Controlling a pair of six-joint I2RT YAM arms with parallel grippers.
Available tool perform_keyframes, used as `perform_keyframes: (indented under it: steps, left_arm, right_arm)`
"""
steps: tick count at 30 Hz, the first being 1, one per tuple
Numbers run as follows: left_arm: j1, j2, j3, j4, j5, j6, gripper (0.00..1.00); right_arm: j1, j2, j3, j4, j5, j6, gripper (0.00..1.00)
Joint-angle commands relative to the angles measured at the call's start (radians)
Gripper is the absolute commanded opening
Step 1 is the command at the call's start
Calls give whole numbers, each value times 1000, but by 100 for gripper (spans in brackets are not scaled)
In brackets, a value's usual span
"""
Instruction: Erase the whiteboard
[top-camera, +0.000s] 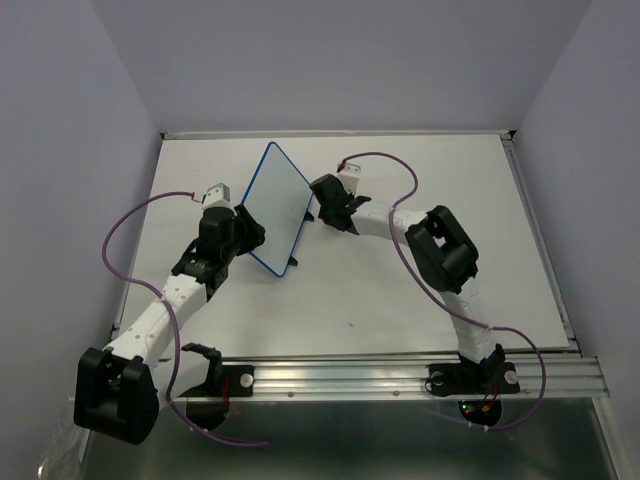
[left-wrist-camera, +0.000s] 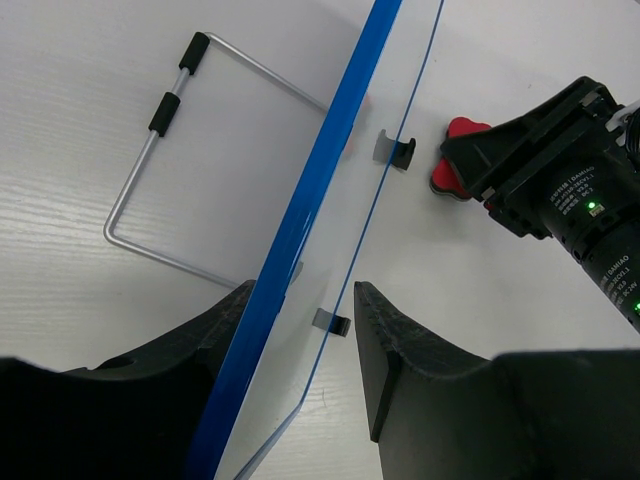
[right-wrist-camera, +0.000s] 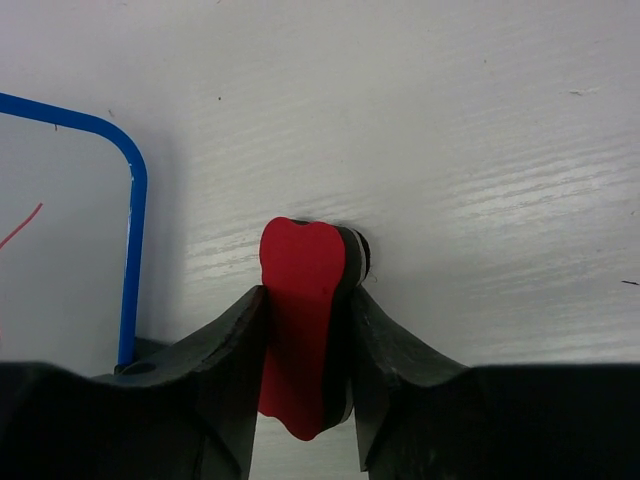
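The whiteboard (top-camera: 278, 208), white with a thin blue rim, stands steeply tilted at mid-table, its small black feet low on the right. My left gripper (top-camera: 250, 226) is at its left edge. In the left wrist view its fingers straddle the board (left-wrist-camera: 335, 180), not yet shut on it. My right gripper (top-camera: 322, 206) is just right of the board, shut on the black-and-red eraser (right-wrist-camera: 303, 330), held close to the tabletop. The eraser also shows in the left wrist view (left-wrist-camera: 455, 170). The board's corner (right-wrist-camera: 60, 260) bears a faint red scribble.
A bent wire stand (left-wrist-camera: 160, 150) with two black sleeves lies on the table behind the board. Purple cables loop from both arms. The table's back wall and side walls are close, and a metal rail (top-camera: 400, 375) runs along the near edge.
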Motion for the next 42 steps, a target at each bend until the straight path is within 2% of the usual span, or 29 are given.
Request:
perform_keyframes:
  steps: [1,3,4,5,7,8,10,11,12,15,18,23,27,32,35,38,40,42]
  left_arm:
    - [-4,-25,-5,40,8,2,52]
    - [-6,-25,-4,40,8,5,52]
    - [-5,-25,-4,40,6,5,52]
    - [-4,-26,-4,38,6,5,52]
    - [-4,-30,-5,38,8,5,52]
    - [-4,-33,-7,38,8,5,52]
    - [-4,-39,-8,38,6,3,52]
    - [-4,-40,-7,38,5,3,52]
    - [-4,-43,-7,37,3,5,52]
    - [-4,-53,-4,37,-3,6,52]
    - [-4,-54,-7,37,-4,6,52]
    - [-4,-48,1,37,-6,8,52]
    - [-4,-48,2,37,-7,8,52]
    - [-4,-43,-4,38,-7,6,52]
    - [-4,-40,-4,38,-7,6,52]
    - [-4,-39,-2,38,-9,6,52]
    - [-4,-36,-2,40,-9,6,52]
    - [-4,-31,-1,40,-9,6,52]
  right_arm:
    - [-6,-75,-27,0,35,-56,45]
    - [-6,-99,-50,0,21,-87,37]
    - [-6,-110,-67,-2,15,-124,23]
    - [-6,-139,-108,-2,13,-139,19]
    - [-6,-182,-162,-7,13,-178,20]
    - [-15,-208,-191,-5,3,-191,24]
    - [-26,-282,-285,-8,-61,-227,49]
    - [-26,-302,-311,-17,-91,-231,65]
    - [-52,-340,-335,-26,-158,-234,75]
    - [-76,-406,-418,-46,-238,-234,87]
    - [-77,-434,-457,-46,-253,-242,87]
    - [-77,-384,-397,-60,-273,-259,76]
    - [-77,-337,-345,-62,-335,-256,75]
    - [-77,-282,-279,-57,-330,-254,73]
    - [-77,-255,-264,-57,-309,-241,68]
    - [-77,-251,-273,-60,-247,-216,56]
    - [-77,-253,-277,-63,-221,-215,42]
    - [-77,-258,-282,-68,-214,-215,34]
